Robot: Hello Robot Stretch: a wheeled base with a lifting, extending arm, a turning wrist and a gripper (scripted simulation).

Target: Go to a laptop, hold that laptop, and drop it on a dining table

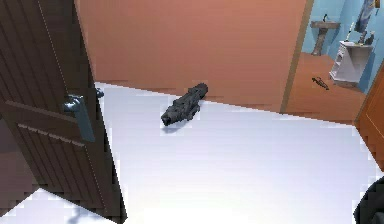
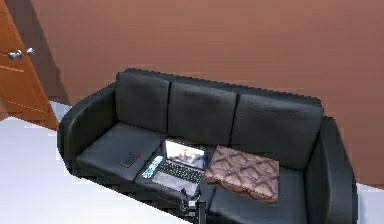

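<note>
Arm side view: laptop [image 2: 183,160] on sofa [image 2: 272,120]; end effector [image 2: 193,207] near it.

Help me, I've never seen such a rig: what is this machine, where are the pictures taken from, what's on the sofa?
A wheeled robot with one reaching arm. One picture looks ahead from it: a dark door and a dark object on the pale floor. The other looks out to the arm's side at a black sofa. On its seats lie an open laptop, a brown cushion and a remote. Its tool shows low, by the sofa's front; I cannot tell whether it holds anything.
</note>
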